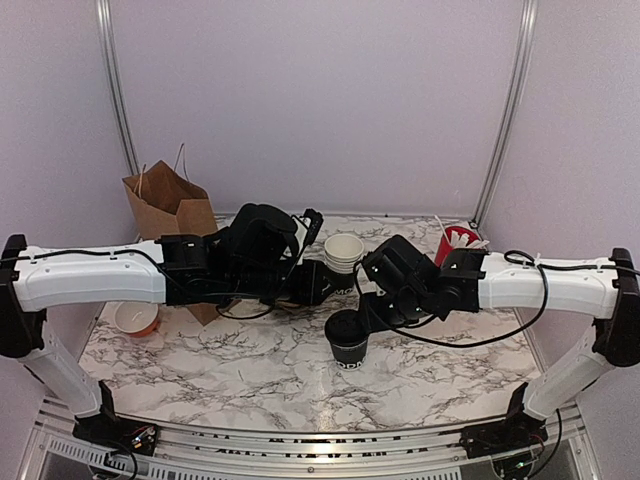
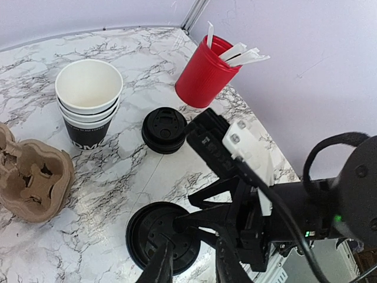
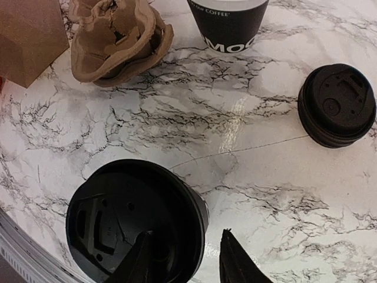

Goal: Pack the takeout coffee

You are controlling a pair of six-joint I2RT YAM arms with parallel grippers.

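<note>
**Fig. Takeout coffee, capped and awaiting transfer.** Shows the takeout coffee [image 1: 350,345], lid already on, standing upright on the marble desk [image 1: 250,370] at front centre, well apart from the brown paper bag [image 1: 172,208] at the back left. Places the right claw [image 3: 187,242] directly over this cup, released, with one finger [image 3: 144,259] across the black lid and the other just outside the rim; cannot tell whether touching. Sets the left claw [image 2: 193,259] close above the same cup, likewise released and grasping nothing. Locates the cardboard cup carrier [image 2: 32,177] to the left, near a stack of unlidded cups [image 2: 88,100]. Beyond these, includes a loose stack of lids [image 2: 165,130] and a red cup of stirrers [image 2: 203,73].

Reads as the step between lidding and transfer: cup capped, not yet gripped, not yet in carrier or bag. Calls next for lowering one claw around the cup wall below the lid rim, clenching only lightly to spare the paper, then lifting upright toward a carrier socket. Calls also for clearing the other arm first, given both claws crowded over a single cup.
</note>
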